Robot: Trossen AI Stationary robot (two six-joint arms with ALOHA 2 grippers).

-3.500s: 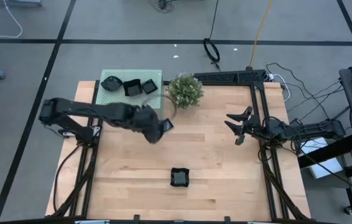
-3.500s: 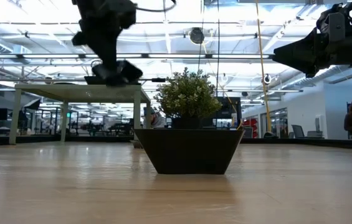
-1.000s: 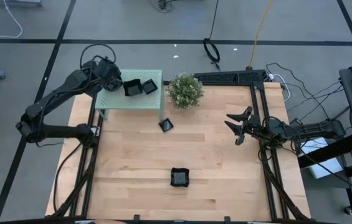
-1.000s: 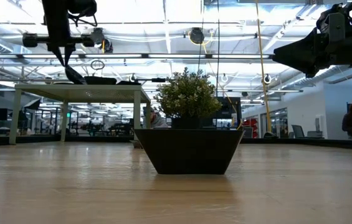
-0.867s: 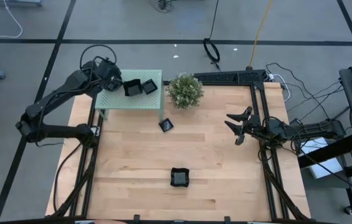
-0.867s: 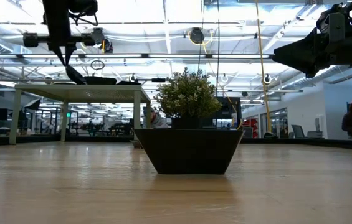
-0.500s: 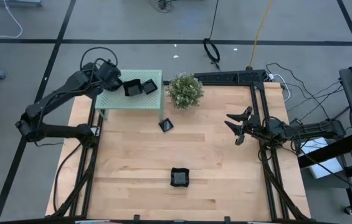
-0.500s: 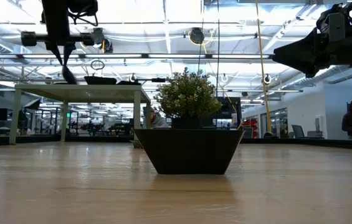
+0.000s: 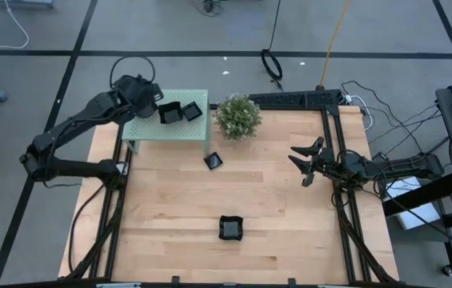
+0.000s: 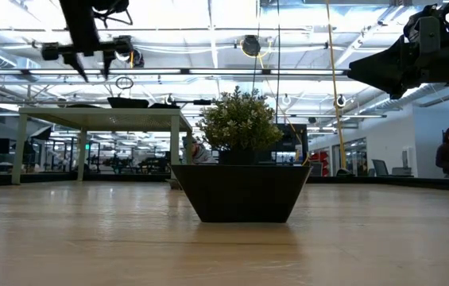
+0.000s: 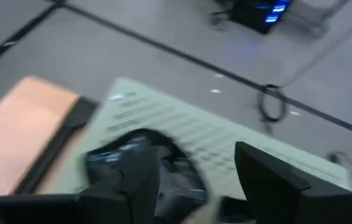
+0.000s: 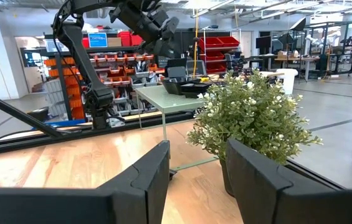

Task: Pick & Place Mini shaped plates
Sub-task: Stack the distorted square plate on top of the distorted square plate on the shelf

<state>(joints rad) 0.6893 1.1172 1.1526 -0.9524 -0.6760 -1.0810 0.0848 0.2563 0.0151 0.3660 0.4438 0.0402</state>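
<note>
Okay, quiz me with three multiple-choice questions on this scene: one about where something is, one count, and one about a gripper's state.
1. Where is the left gripper?
A. Over the green stand
B. Down at the near edge of the wooden table
C. Beside the right gripper

2. How many mini shaped plates lie directly on the wooden table?
A. One
B. Two
C. Four

3. What state is the right gripper in?
A. Shut on a plate
B. Shut and empty
C. Open and empty

Answers:
1. A, since the high view shows the left arm reaching to the stand at the table's far left corner.
2. B, since one plate lies just in front of the stand and one lies near the table's front edge.
3. C, since its fingers are spread at the table's right side with nothing between them.
</note>
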